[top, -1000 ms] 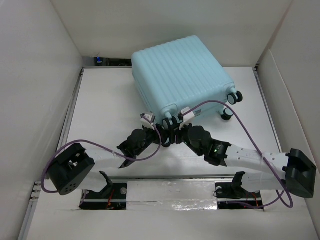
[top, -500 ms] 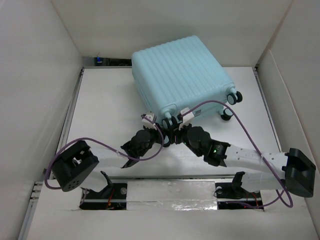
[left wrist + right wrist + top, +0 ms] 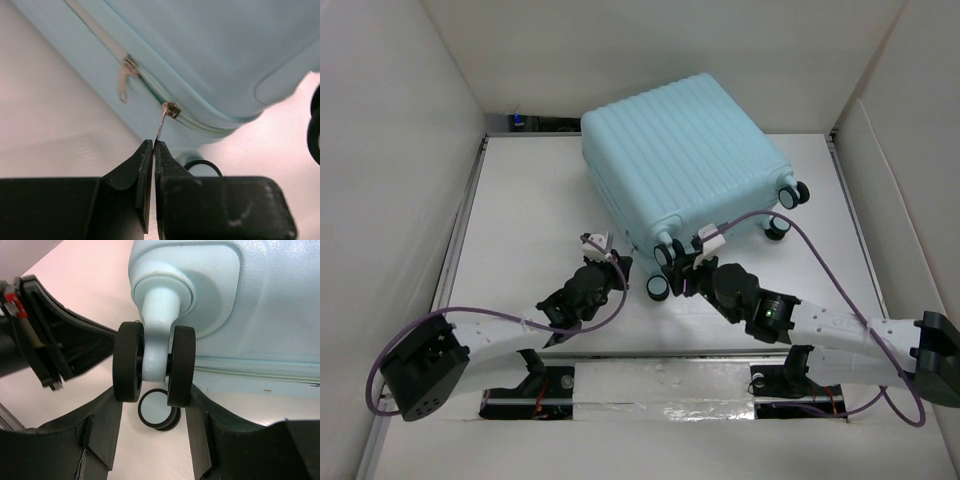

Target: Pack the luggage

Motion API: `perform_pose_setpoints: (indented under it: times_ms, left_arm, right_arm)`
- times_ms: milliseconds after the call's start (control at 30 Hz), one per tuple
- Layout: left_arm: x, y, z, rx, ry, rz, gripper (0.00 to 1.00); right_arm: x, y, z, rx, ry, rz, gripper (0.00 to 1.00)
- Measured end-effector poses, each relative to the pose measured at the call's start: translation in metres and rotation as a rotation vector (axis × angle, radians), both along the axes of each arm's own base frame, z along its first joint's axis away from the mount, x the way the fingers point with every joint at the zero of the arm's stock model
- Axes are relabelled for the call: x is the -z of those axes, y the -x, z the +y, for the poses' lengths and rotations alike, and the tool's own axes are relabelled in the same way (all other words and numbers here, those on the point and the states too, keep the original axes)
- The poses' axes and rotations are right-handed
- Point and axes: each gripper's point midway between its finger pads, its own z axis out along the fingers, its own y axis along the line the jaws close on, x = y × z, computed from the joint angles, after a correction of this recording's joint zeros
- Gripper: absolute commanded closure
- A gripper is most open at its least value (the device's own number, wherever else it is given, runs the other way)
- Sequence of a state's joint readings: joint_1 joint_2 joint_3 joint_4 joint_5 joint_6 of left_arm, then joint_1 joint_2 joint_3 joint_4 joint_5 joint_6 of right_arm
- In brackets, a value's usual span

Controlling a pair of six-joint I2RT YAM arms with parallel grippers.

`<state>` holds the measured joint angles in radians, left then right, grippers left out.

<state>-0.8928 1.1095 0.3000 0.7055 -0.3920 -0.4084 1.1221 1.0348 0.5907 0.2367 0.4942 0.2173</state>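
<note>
The left hand (image 3: 152,146) is closed tight, its two black, wedge-shaped fingers (image 3: 135,172) pinched on the tip of a thin, flat metal zip pull (image 3: 161,122). The pull runs up to a small silvery slider (image 3: 171,109) on the zip that follows the luggage's (image 3: 680,150) curved corner. A second slider with its own dangling pull (image 3: 125,80) sits a little further along the same zip. The zip tape is pale, set into a smooth, slightly glossy aqua-blue plastic shell.

The right hand (image 3: 155,394) is partly open, its fingers (image 3: 100,425) lying against the outer faces of a twin spinner wheel (image 3: 129,362) and holding it between them. The two wheels are matte black discs on either side of a rounded, pale aqua stem that rises into a moulded socket in the shell. Below them a black ring with a pale centre (image 3: 157,415) shows; it is unclear what it belongs to.

From above, the luggage is a large, boxy hard-shell case with rounded corners and fine parallel ribs across its broad top face. It lies flat on the far half of the white desk (image 3: 520,200), turned at an angle, with one corner close to the far edge. Its wheeled end faces the near right, and two more black-and-white wheels (image 3: 790,192) stick out toward the right edge. Both hands meet at the case's nearest corner, near the middle of the desk.
</note>
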Motion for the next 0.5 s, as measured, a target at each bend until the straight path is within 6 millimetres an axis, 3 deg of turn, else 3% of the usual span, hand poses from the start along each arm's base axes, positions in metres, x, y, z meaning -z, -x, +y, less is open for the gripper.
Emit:
perform_pose_setpoints:
  times_ms: [167, 367, 500]
  left_arm:
    - [-0.008, -0.009, 0.027, -0.113, -0.008, -0.012, 1.0]
    - [-0.003, -0.041, 0.063, -0.319, -0.078, 0.008, 1.0]
    - [-0.003, -0.057, 0.069, -0.393, -0.098, 0.021, 1.0]
  right_arm:
    - [0.001, 0.006, -0.008, -0.002, 0.003, 0.006, 1.0]
    - [0.001, 0.009, -0.008, -0.015, -0.001, 0.016, 1.0]
    - [0.002, 0.013, -0.004, -0.032, 0.001, 0.018, 1.0]
